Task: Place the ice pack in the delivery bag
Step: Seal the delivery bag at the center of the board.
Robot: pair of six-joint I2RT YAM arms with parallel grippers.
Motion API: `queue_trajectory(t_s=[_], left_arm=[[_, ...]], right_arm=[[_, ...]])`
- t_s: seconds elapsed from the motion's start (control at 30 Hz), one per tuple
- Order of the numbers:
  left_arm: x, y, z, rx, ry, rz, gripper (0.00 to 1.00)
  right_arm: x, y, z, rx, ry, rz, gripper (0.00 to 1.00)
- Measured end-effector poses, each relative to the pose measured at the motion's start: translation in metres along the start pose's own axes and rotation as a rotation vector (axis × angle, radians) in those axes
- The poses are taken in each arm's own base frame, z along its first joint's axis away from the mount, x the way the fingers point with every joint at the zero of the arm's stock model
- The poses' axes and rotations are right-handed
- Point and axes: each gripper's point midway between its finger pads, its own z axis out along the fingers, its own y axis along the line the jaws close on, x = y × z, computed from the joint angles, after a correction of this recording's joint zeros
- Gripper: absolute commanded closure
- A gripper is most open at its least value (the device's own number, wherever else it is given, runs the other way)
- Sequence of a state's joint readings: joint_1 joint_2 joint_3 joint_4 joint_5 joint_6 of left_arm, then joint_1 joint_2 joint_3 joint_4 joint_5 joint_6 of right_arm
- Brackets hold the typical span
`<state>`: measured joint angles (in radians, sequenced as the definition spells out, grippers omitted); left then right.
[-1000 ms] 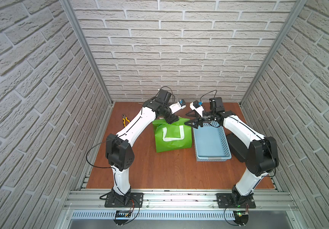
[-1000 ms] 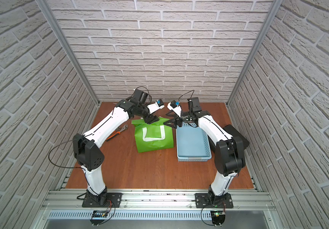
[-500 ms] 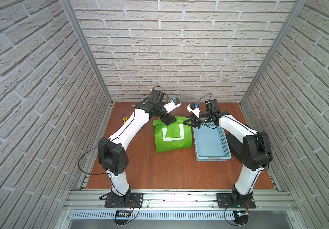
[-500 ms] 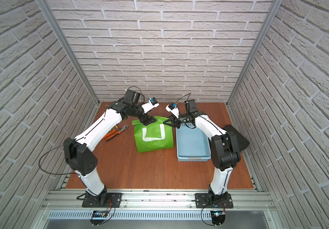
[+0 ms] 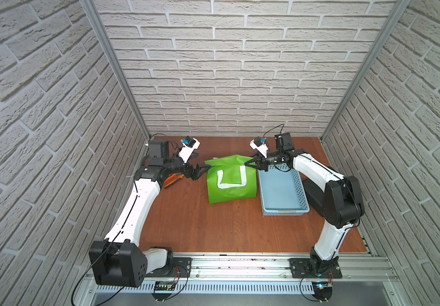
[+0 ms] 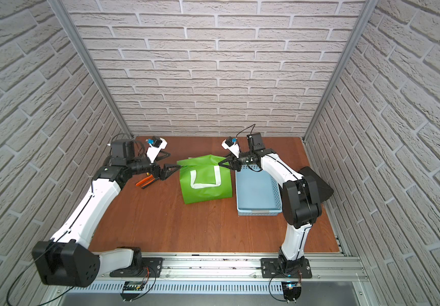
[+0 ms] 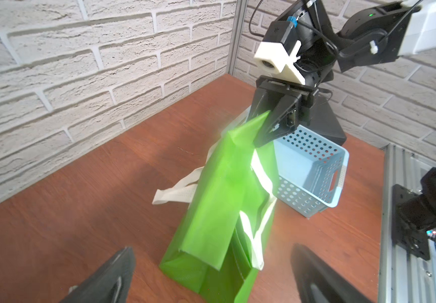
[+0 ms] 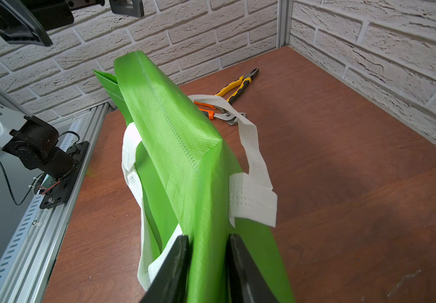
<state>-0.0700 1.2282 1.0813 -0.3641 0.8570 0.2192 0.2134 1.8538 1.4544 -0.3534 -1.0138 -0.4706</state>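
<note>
The delivery bag (image 5: 230, 182) (image 6: 205, 185) stands upright in the middle of the table, bright green with white strap handles (image 8: 251, 162), its top folded over. My right gripper (image 5: 249, 163) (image 6: 222, 163) (image 8: 207, 241) is shut on the bag's top edge at its right end; the green fabric (image 8: 174, 126) sits pinched between both fingers. My left gripper (image 5: 205, 167) (image 6: 173, 169) (image 7: 211, 278) is open at the bag's left end. Its fingers (image 7: 111, 278) stand wide on either side of the fabric (image 7: 219, 199), apart from it. The ice pack is out of view.
A light blue perforated basket (image 5: 282, 188) (image 6: 256, 190) (image 7: 314, 168) stands against the bag's right side and shows nothing inside. Yellow-handled pliers (image 8: 235, 84) and orange-handled pliers (image 8: 211, 112) (image 5: 172, 180) (image 6: 144, 182) lie left of the bag. A black block (image 6: 316, 182) sits right of the basket.
My left gripper has opened wide and drawn back left from the bag's top to its left end. My right gripper has shut on the bag's right top edge.
</note>
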Motion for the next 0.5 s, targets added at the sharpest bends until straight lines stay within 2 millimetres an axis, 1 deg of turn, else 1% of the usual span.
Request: queue_trajectory(t_s=[0.1, 0.17, 0.3, 0.37, 0.5], left_arm=[[0.013, -0.003, 0.006, 0.032, -0.026, 0.005, 0.02], [0.023, -0.001, 0.012, 0.041, -0.033, 0.007, 0.02], [0.034, 0.011, 0.027, 0.050, -0.042, 0.014, 0.03], [0.036, 0.017, 0.033, 0.051, -0.052, 0.019, 0.05], [0.040, 0.024, 0.042, 0.064, -0.073, 0.026, 0.18]], right_arm=[[0.000, 0.000, 0.000, 0.000, 0.000, 0.000, 0.69], [0.000, 0.000, 0.000, 0.000, 0.000, 0.000, 0.69], [0.000, 0.000, 0.000, 0.001, 0.000, 0.000, 0.69], [0.000, 0.000, 0.000, 0.001, 0.001, 0.000, 0.69], [0.001, -0.001, 0.000, 0.008, 0.005, -0.004, 0.69]])
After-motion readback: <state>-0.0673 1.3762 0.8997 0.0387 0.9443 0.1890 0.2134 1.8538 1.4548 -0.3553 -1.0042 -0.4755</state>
